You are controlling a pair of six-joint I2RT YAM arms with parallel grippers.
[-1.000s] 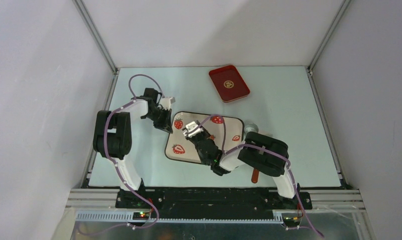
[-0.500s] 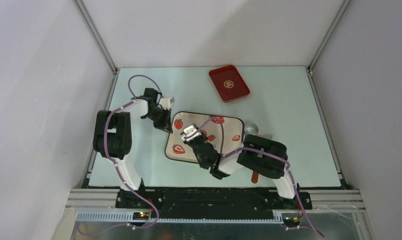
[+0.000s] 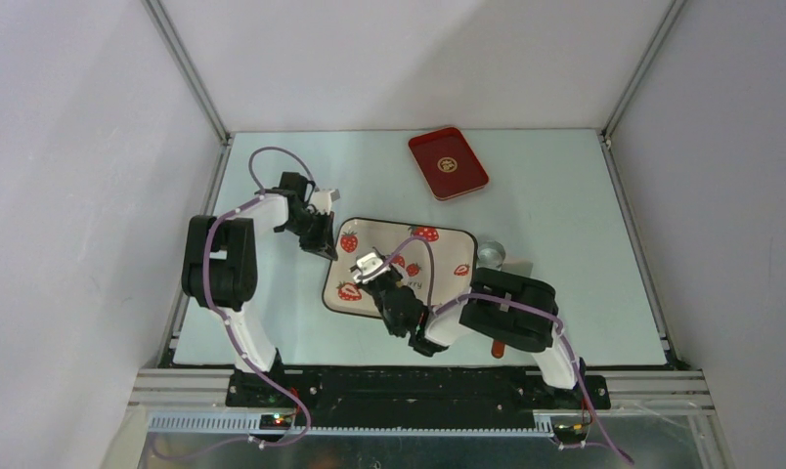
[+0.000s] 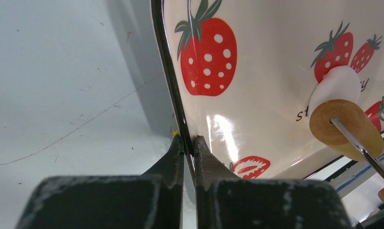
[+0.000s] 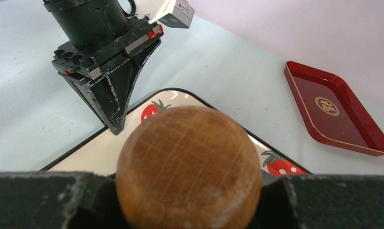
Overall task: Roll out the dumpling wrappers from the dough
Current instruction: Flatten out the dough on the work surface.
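From above, the strawberry tray [image 3: 450,244] lies in the middle of the bench [image 3: 565,205]. The left hand [image 3: 323,249] is at the tray's left rim. The right hand [image 3: 374,266] hangs low over the tray's middle and hides whatever is beneath it, so the dough cannot be made out here. A red tray [image 3: 448,163] sits well apart at the far side, and no wrappers show on it. A small silvery cup [image 3: 491,254] stands just beside the strawberry tray's right edge.

The left wrist view shows the left hand's fingers [image 4: 173,157] pressed together, pinching the tray's dark rim. Farther in, the dough [image 4: 337,82] lies on the tray as a thick white piece. The rolling pin [image 4: 340,126] touches its near edge.

In the right wrist view, the right hand is clamped around the pin's rounded wooden handle [image 5: 187,164], which fills the gap between the fingers.

The task looks to be early. This one piece seems only partly flattened, and no finished wrapper is in sight. Thinning it out is left to do.
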